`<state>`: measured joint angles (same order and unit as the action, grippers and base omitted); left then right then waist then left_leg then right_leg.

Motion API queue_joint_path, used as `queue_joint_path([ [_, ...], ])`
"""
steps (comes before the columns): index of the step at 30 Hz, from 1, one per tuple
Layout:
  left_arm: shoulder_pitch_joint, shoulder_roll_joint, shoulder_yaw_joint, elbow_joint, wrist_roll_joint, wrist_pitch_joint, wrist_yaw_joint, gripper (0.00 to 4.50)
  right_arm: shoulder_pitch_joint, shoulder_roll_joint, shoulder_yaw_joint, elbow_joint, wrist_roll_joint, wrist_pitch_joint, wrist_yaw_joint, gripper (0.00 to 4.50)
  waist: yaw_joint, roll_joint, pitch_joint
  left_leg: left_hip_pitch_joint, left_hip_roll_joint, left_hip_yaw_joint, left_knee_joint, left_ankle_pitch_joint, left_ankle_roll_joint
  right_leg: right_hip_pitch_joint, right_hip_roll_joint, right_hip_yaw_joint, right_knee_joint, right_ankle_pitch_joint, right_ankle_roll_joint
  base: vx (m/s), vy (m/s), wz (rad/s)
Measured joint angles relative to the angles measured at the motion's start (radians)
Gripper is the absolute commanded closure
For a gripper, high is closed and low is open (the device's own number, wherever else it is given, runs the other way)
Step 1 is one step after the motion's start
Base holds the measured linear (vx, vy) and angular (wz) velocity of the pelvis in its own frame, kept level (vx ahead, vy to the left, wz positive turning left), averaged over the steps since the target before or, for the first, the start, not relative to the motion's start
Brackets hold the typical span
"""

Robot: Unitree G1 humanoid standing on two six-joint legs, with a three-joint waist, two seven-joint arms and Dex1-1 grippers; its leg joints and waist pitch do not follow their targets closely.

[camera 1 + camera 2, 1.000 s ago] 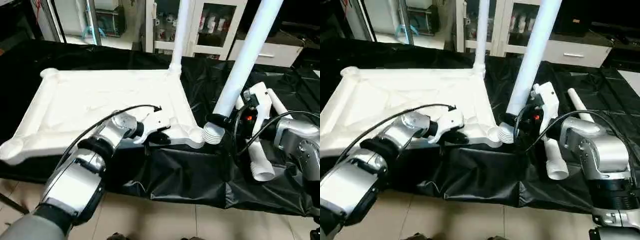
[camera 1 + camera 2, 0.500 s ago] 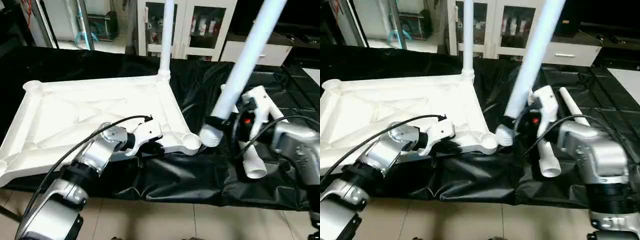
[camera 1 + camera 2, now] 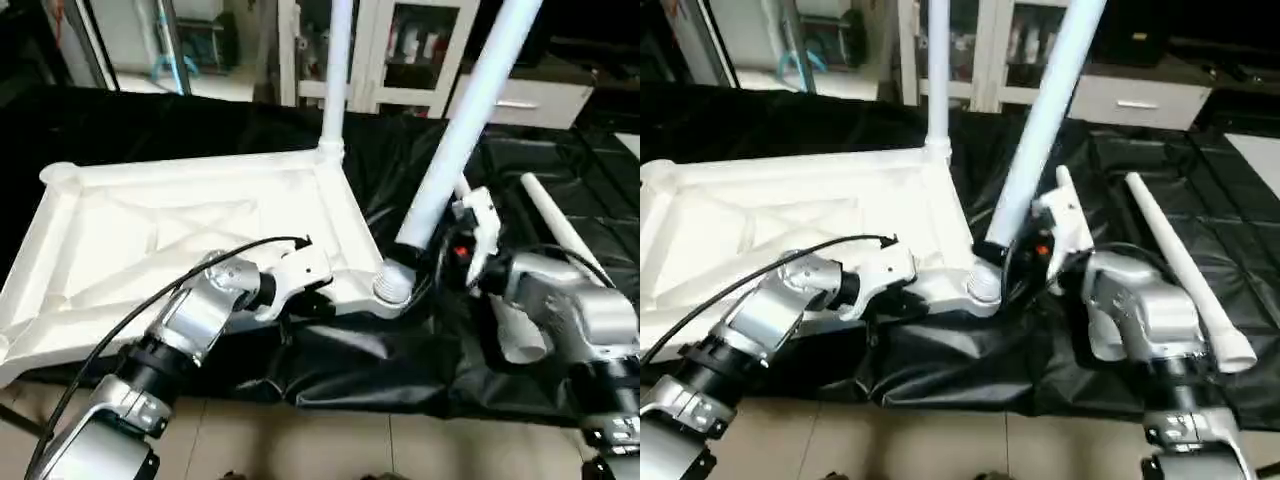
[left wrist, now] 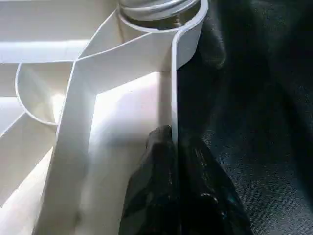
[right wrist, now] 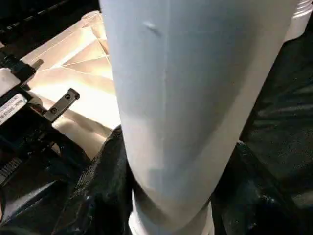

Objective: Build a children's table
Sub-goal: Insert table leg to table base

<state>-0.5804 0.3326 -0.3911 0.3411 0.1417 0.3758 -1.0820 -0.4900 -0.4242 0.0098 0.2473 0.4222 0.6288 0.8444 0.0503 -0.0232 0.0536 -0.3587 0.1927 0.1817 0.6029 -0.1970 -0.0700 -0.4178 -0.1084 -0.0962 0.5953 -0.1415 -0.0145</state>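
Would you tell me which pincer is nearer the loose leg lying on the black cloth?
Right. The right pincer grips a tilted leg beside the loose leg; the left pincer clamps the tabletop rim.

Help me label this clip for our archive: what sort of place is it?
Probably an indoor lab or workshop: white glass-door cabinets stand at the back, a black plastic sheet covers the work surface, and the floor is pale tile.

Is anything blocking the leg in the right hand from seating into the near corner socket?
Nothing visible does. The leg held by the right hand already has its threaded end at the near corner socket of the tabletop, still tilted. The left hand pinches the tabletop's edge beside it, clear of the socket.
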Motion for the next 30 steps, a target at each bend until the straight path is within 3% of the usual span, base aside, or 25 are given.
queue_joint_path([
  [3,0.000,0.005,-0.001,-0.010,0.001,0.013,0.005,4.50,-0.022,0.003,0.008,0.045,-0.003,-0.016,0.019,2.64,-0.003,-0.013,0.000,0.001,0.001,0.000,0.000,0.000,0.000,0.000,0.000,0.000,0.001,0.000,0.000,0.000,0.000,0.00],
  [7,0.000,0.008,-0.002,-0.011,0.001,0.016,0.007,4.50,-0.037,0.009,0.018,0.092,-0.008,-0.050,0.044,2.64,-0.008,-0.021,0.000,0.001,0.000,0.001,0.001,0.000,0.000,0.000,0.000,0.001,0.000,0.000,0.000,0.000,0.000,0.00],
  [21,0.000,0.002,-0.005,-0.010,-0.001,0.025,0.018,4.50,-0.036,0.014,0.017,0.158,-0.027,-0.103,0.075,2.64,-0.011,-0.030,-0.004,0.000,0.000,0.001,0.001,0.000,0.000,0.001,0.000,0.001,0.000,-0.002,0.004,0.000,0.000,0.00],
  [27,-0.003,-0.004,-0.006,-0.001,-0.001,0.025,0.026,4.50,0.002,0.051,-0.030,0.154,-0.015,-0.131,0.035,2.64,-0.011,-0.031,-0.005,0.001,0.000,0.000,0.001,0.000,0.000,0.002,0.000,0.001,0.000,-0.003,0.005,0.000,0.000,0.00],
  [30,-0.007,-0.011,-0.008,0.006,-0.005,0.024,0.026,4.50,0.060,0.069,-0.073,0.117,0.019,-0.141,0.002,2.64,-0.008,-0.032,-0.005,0.001,0.000,0.000,0.001,0.000,0.000,0.002,0.000,0.001,-0.001,-0.003,0.005,0.000,0.000,0.00],
])
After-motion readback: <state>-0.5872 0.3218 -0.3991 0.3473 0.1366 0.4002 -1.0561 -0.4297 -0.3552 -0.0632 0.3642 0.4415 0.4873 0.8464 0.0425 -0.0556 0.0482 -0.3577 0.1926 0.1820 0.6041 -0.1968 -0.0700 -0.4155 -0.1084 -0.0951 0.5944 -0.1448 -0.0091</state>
